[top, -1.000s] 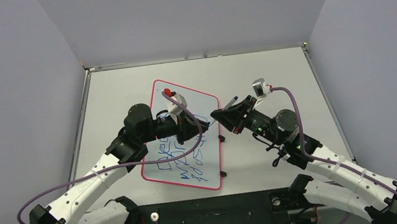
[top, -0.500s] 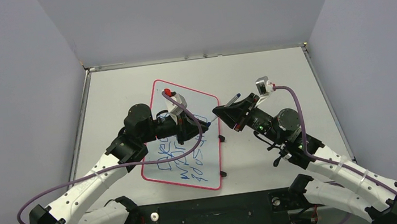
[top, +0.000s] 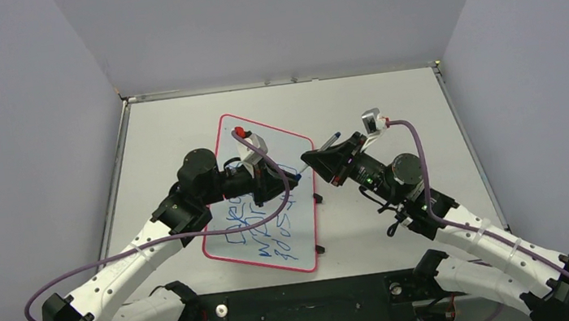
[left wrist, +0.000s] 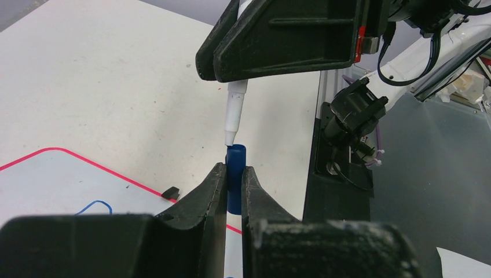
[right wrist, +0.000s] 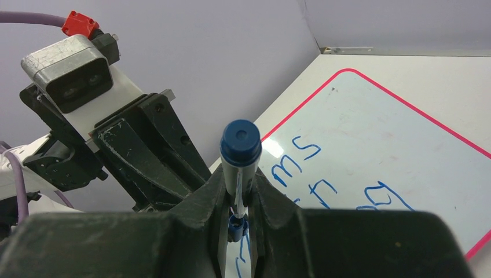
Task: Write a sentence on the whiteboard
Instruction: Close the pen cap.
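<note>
- Over the pale grey surface [top: 372, 100], your left end effector [left wrist: 233, 174] is clenched on a short blue plastic cap [left wrist: 235, 157], with the cap's open mouth facing the other arm.
- Your right end effector [right wrist: 238, 191] grips a white-barrelled marker with a blue end [right wrist: 240, 142]. The nib hangs just at the cap's mouth, and the pictures do not show whether the two touch.
- The large white rectangular whiteboard with a red-pink rim [top: 226, 147] lies flat on the surface under your left arm. The blue handwritten sentence [top: 265, 228] runs in three uneven lines across the half nearer the arm bases.
- The writing looks done, and capping appears to be the step in hand.
- In the left wrist view the nib sits slightly off the cap's centre. If you push in off-axis, it may catch the cap's rim and lever the cap out of its grip.
- A dropped cap or a sagging nib could land on the board below and smear the lines.
</note>
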### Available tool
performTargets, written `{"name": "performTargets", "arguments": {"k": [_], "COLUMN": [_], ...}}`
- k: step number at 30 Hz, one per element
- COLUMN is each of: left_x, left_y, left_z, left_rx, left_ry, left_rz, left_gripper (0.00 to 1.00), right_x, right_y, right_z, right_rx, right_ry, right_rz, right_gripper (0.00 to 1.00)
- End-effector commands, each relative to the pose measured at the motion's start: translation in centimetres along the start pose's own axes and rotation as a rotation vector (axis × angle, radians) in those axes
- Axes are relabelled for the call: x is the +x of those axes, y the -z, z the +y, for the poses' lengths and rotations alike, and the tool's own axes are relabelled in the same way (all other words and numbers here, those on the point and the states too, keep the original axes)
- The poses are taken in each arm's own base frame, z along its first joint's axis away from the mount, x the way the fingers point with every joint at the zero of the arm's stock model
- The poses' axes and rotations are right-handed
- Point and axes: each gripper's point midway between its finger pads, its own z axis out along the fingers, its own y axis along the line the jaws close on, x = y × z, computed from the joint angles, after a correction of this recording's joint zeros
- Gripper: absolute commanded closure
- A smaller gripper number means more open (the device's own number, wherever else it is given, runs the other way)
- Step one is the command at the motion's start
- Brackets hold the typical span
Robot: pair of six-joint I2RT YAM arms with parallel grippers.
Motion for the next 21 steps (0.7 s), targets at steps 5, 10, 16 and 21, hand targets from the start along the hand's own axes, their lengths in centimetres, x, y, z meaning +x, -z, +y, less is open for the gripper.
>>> {"name": "performTargets", "arguments": {"k": [5, 10, 16, 21], "left_x": [-2.6, -2.8, -2.9, -3.3], "left_y": [0.4, 0.5, 0.6, 0.8], "left_z": [-0.3, 0.2, 1.3, 1.4], "left_rx": [0.005, -0.022, -0.074, -0.078], "left_ry": [-0.051, -0.044, -0.024, -0.019], "left_rz": [-0.082, -0.089, -0.099, -0.120], "left_gripper": [1.00, 1.00, 1.00, 1.00], "right_x": [-0.7, -0.1, 0.4, 0.5], "right_y": [-0.3, -0.1, 0.4, 0.4], "right_z": [1.5, 1.4, 1.1, 0.9], "right_rx": [-0.065, -0.069, -0.060, -0.054], "right_ry": [-0.023, -0.036, -0.039, -0.040], "right_rz": [-0.030, -0.021, -0.018, -0.017], "right_gripper": [1.00, 1.00, 1.00, 1.00]}}
